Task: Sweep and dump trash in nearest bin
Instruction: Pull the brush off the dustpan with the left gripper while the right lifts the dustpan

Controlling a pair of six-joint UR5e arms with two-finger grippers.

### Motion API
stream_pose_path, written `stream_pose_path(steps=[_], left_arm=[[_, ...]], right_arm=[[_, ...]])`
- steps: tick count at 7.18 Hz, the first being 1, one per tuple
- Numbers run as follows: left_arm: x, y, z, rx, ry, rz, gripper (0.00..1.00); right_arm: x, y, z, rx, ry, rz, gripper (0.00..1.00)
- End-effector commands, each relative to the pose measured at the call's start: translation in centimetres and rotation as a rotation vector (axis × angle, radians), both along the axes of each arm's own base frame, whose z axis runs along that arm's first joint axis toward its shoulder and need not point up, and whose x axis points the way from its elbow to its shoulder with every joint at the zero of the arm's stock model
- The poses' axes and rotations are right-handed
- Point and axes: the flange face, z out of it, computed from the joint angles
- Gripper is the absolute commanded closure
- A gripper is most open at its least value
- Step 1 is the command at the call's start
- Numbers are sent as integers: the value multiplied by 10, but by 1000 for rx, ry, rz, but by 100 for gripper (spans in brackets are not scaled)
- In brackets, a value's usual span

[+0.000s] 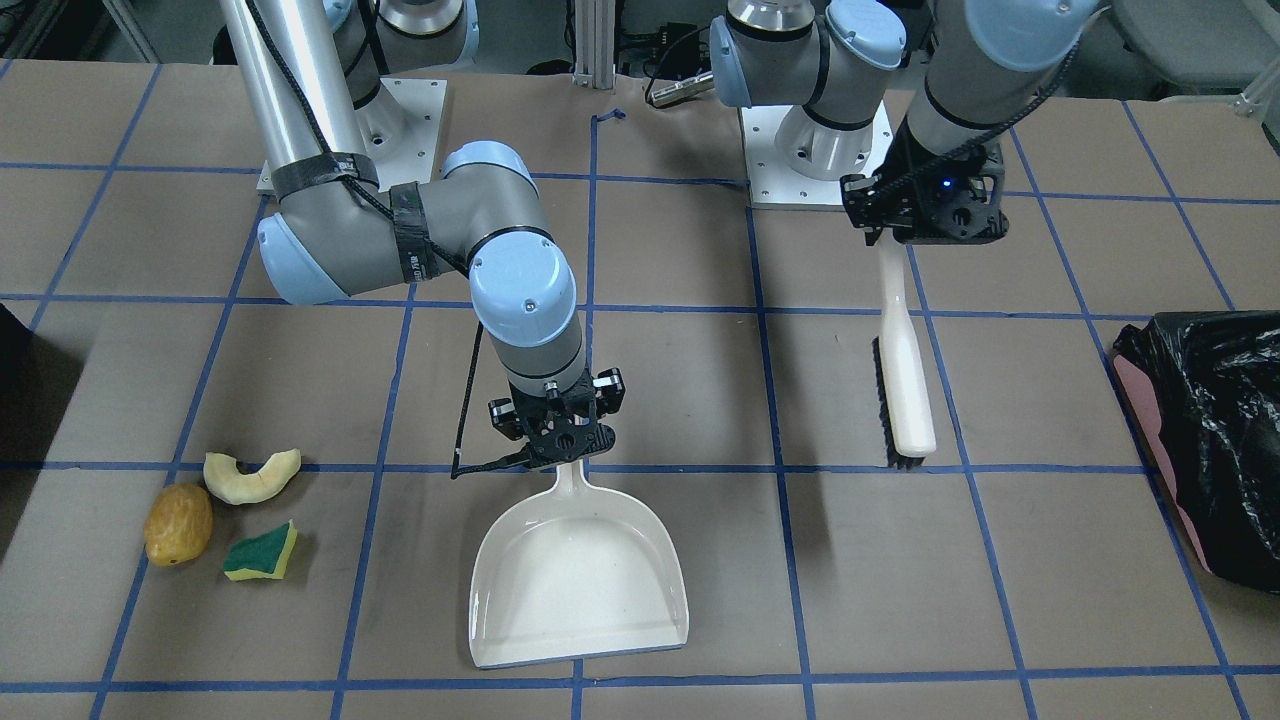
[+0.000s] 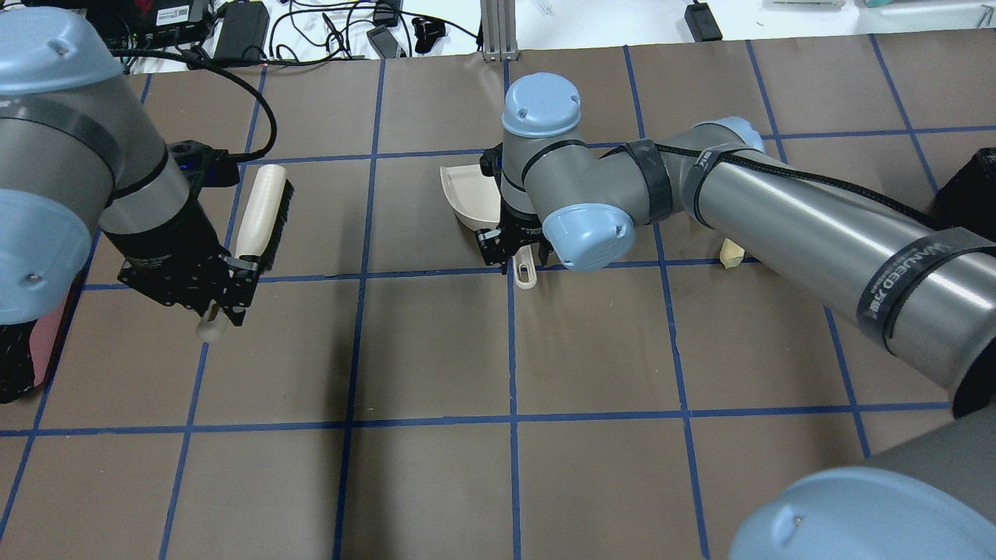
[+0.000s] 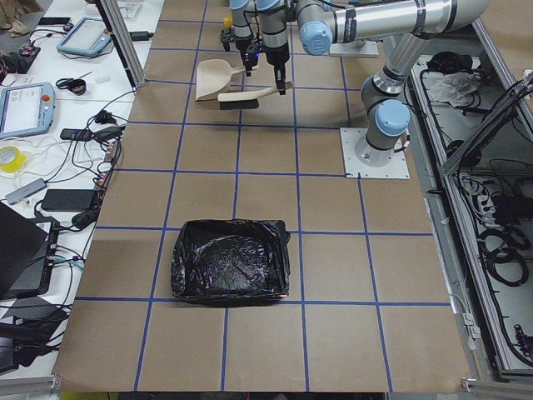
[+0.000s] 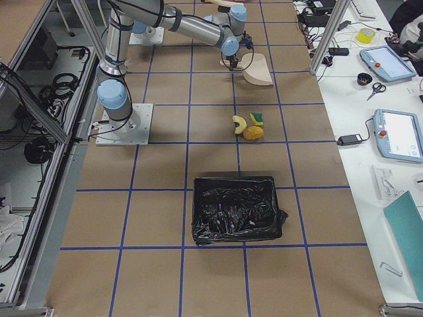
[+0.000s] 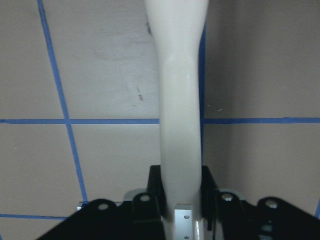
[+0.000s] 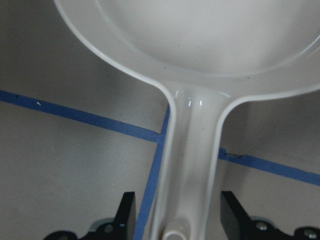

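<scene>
The trash lies together on the table: a yellow-brown potato-like lump (image 1: pixel 178 524), a pale crescent slice (image 1: pixel 252 474) and a green-and-yellow sponge piece (image 1: pixel 262 551). They also show in the exterior right view (image 4: pixel 250 125). My right gripper (image 1: pixel 560 435) is closing on the handle (image 6: pixel 192 150) of a white dustpan (image 1: pixel 580 575), which sits to the right of the trash in the front view, about one grid square away. My left gripper (image 1: pixel 920 215) is shut on the handle (image 5: pixel 180 100) of a white brush (image 1: pixel 905 385) with black bristles, far from the trash.
A bin lined with a black bag (image 1: pixel 1210 440) stands on the robot's left side of the table. Another black-lined bin (image 4: pixel 234 208) stands on the robot's right side, near the trash. Blue tape lines grid the brown table.
</scene>
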Motion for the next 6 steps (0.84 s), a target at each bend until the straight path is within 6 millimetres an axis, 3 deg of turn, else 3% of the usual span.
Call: stream_pose_path(steps=[1,6], left_arm=[[21,-12,-4,4,14,-9,100],[25,-36,-3,-52,7,0,100]], right_arm=[[-1,-1,6,-12,10,-1,45],[0,-2,10,-18,1,-2,46]])
